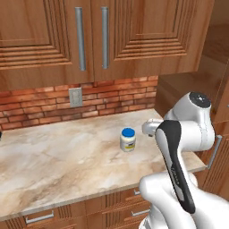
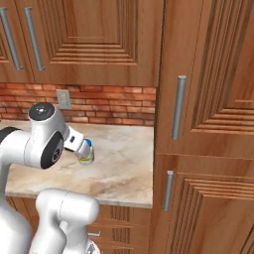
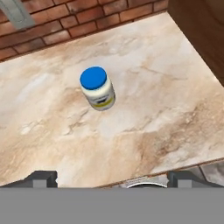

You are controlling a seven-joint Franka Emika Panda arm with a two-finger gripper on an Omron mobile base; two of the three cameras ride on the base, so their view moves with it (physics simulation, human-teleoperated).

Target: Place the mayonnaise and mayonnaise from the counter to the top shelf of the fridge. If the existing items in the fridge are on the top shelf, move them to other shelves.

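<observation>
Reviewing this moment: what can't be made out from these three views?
- Mayonnaise jar: label print too small to read in the hand view; in the right base view the arm's white wrist covers part of the jar.
- Gripper: only the tips of the fingers show near the bottom edge of the hand view.
- Counter: its left end runs past the left base view's edge.

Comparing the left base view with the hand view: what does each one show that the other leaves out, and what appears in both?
Left base view alone: the wooden upper cabinets with steel bar handles, the drawer fronts under the counter, and the white arm at lower right.

Hand view alone: the blue lid seen from above, and the open gripper, apart from the jar.

Both: one mayonnaise jar upright on the marble counter, the brick wall and the wall outlet.
</observation>
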